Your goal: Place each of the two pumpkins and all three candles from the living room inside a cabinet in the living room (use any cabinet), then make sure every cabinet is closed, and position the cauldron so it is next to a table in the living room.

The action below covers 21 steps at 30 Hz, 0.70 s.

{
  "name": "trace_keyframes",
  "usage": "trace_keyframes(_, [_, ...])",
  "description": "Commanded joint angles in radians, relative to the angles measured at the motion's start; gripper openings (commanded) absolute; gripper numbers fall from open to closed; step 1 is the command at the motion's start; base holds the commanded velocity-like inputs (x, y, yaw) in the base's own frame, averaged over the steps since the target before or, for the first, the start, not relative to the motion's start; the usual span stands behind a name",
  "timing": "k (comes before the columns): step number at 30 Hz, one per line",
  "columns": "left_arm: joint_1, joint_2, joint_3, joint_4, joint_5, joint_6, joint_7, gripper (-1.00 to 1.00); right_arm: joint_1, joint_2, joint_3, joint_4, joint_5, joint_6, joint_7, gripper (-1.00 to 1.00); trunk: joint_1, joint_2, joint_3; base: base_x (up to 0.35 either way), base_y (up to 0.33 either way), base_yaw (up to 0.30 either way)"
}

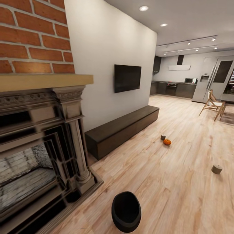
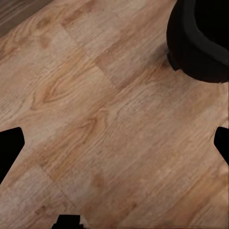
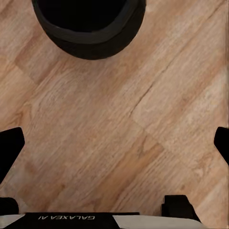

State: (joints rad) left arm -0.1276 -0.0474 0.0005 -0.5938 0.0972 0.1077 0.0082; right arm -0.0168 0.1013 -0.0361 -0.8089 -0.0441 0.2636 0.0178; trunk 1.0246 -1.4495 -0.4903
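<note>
The fireplace point(image 1: 39, 156) fills the left of the head view, under a brick wall point(image 1: 32, 35). Just in front of its hearth, the cauldron point(image 1: 126, 211) stands upright on the floor point(image 1: 182, 188), mouth up, nearest the robot; no desk is in view, so it probably has to be carried elsewhere. Along the white wall, under the TV point(image 1: 127, 78), runs the cabinet point(image 1: 123, 130), all fronts shut, so a drawer must be opened before anything goes in. Out on the open floor, well apart from the cabinet, a candle point(image 1: 163, 137) and a pumpkin point(image 1: 167, 142) sit just beside each other; another candle point(image 1: 216, 169) stands alone further right. A chair point(image 1: 213, 104) stands near the kitchen.

Both wrist views look down at bare floor with the cauldron at the frame edge. The left hand point(image 2: 114, 148) and right hand point(image 3: 114, 148) are spread wide and empty, which suits a robot not yet reaching for anything.
</note>
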Motion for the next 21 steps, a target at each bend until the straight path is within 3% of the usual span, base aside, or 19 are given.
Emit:
trace_keyframes(1, [-0.015,-0.005,0.000,-0.043,0.011,0.081,0.000,1.00,-0.005,0.003,-0.002,-0.066,-0.006,0.074,0.001,1.00,0.000,-0.001,-0.001,0.261,-0.193,0.000])
trace_keyframes(2, [-0.034,-0.009,0.000,-0.079,0.011,0.149,-0.001,1.00,-0.009,0.004,0.000,-0.130,-0.006,0.150,-0.001,1.00,0.000,-0.001,-0.001,0.258,-0.192,0.000])
trace_keyframes(4, [-0.059,-0.011,0.000,-0.103,0.011,0.205,-0.001,1.00,-0.019,0.008,0.001,-0.181,-0.008,0.214,-0.002,1.00,0.000,-0.001,-0.001,0.257,-0.192,0.000])
trace_keyframes(7, [-0.141,-0.013,0.000,-0.118,0.011,0.296,0.000,1.00,-0.076,0.022,0.004,-0.236,-0.009,0.302,-0.012,1.00,0.000,-0.001,-0.001,0.261,-0.189,0.000])
trace_keyframes(15, [-0.294,-0.016,0.001,0.001,0.010,0.352,0.007,1.00,-0.130,0.036,0.058,-0.212,-0.010,0.338,-0.041,1.00,0.000,-0.001,-0.001,0.271,-0.178,0.000])
trace_keyframes(21, [-0.322,-0.014,0.004,0.066,0.019,0.342,0.007,1.00,-0.138,0.037,0.069,-0.135,-0.011,0.329,-0.064,1.00,0.000,-0.001,-0.001,0.262,-0.173,0.000])
